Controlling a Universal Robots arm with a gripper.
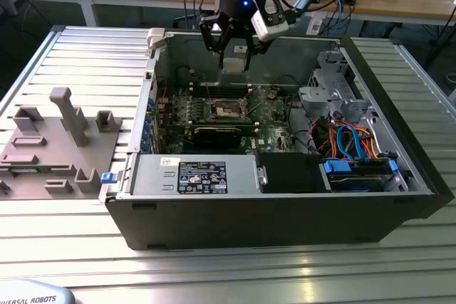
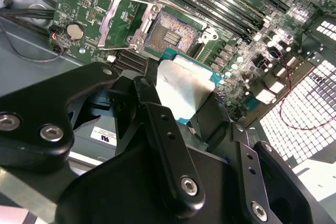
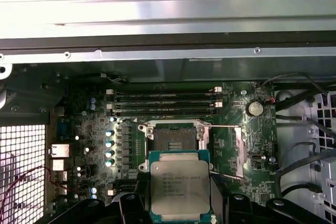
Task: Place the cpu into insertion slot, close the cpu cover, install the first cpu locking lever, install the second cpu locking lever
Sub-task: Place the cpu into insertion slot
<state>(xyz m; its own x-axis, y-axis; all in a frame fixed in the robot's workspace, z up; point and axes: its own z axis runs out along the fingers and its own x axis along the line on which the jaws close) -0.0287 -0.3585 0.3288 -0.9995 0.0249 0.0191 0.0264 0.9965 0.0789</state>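
One flat silvery cpu (image 3: 179,184) | in jaws | above square insertion slot (image 3: 172,139)

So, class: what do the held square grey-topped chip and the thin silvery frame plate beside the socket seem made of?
Square grey-topped chip: likely metal lid, matte sheen, on a green board base. Thin silvery frame plate: probably bare sheet metal, bright glints.

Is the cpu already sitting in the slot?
No, in the first wrist view the slot lies empty with its contacts bare, while the gripper holds the cpu.
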